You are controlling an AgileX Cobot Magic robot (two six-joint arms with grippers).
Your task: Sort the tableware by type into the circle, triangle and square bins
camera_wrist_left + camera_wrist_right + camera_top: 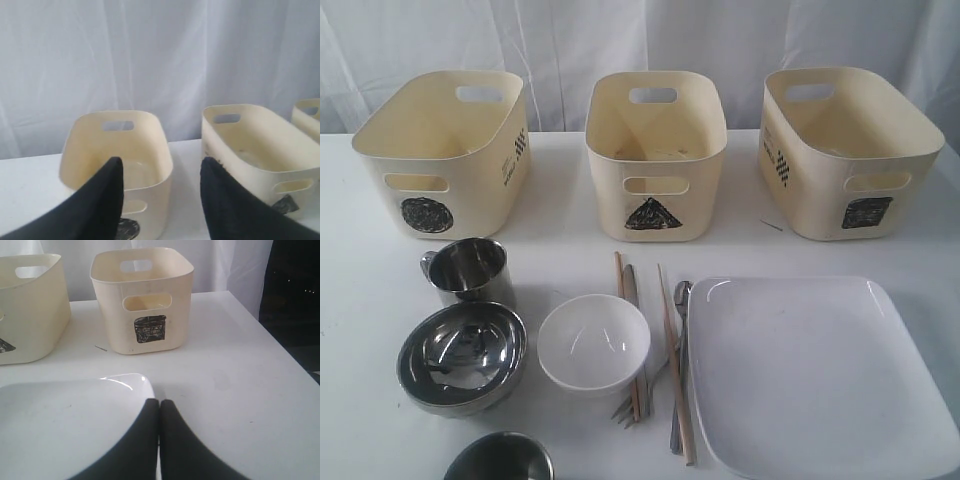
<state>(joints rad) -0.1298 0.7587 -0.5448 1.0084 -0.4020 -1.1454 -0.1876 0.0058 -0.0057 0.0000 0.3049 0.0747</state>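
Observation:
Three cream bins stand in a row at the back: circle bin (pixel 440 140), triangle bin (pixel 655 155), square bin (pixel 850 150). In front lie a steel mug (pixel 470 270), steel bowl (pixel 462 355), a second mug (pixel 500 460), a small white bowl (pixel 593 343), chopsticks (pixel 675 365), a knife (pixel 632 290), fork tines (pixel 622 408), a spoon (pixel 681 300) and the white square plate (pixel 820 370). My left gripper (pixel 161 167) is open and empty, facing the circle bin (pixel 117 150) and triangle bin (pixel 255 145). My right gripper (pixel 159 402) is shut, empty, over the plate's (pixel 65 425) corner, facing the square bin (pixel 142 300).
Neither arm shows in the exterior view. A thin dark sliver (pixel 772 225) lies on the white table (pixel 360 250) between the triangle and square bins. The table's right edge (pixel 280 350) drops off beside the square bin. White curtains hang behind.

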